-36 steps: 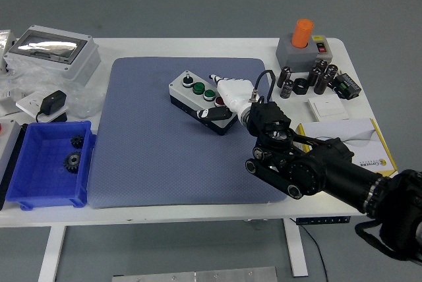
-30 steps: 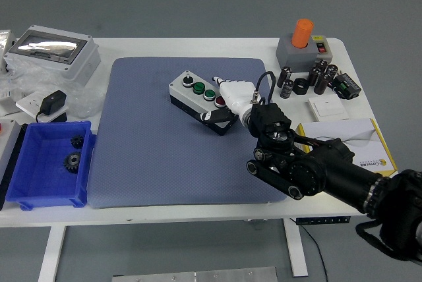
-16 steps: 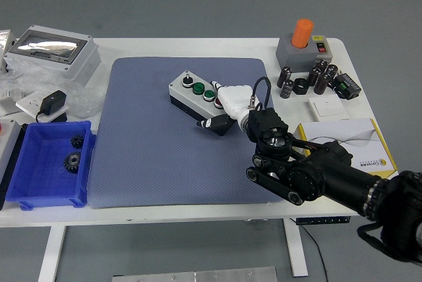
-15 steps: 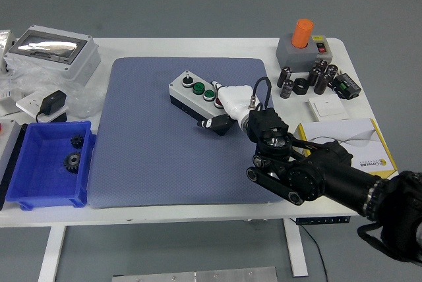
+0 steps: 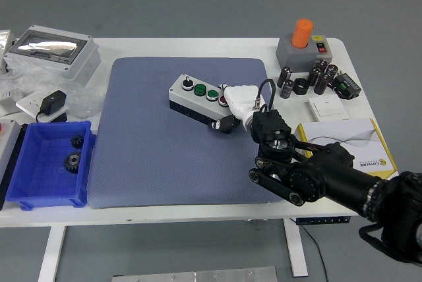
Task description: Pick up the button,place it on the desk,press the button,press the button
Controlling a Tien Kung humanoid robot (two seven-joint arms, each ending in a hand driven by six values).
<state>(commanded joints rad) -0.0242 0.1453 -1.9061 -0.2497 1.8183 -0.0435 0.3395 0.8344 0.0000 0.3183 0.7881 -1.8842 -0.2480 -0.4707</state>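
Head view: button box (image 5: 198,97), grey w/ black base, lies flat on blue mat (image 5: 145,157), near mat centre-top. Top face carries black, 2 green, 1 red buttons in a row. Right hand (image 5: 239,102), white, sits at box's right end, over red button; fingers curled around that end, dark fingertips (image 5: 224,124) at box's front edge. Right arm enters from lower right. Blue bin (image 5: 47,163) w/ gears sits left of mat

Single head view, taken from high on the robot's side and directed forward and down. Most of the white table (image 5: 165,45) is framed at moderate range, the near edge lowest; grey floor, possibly concrete, is seen beyond.
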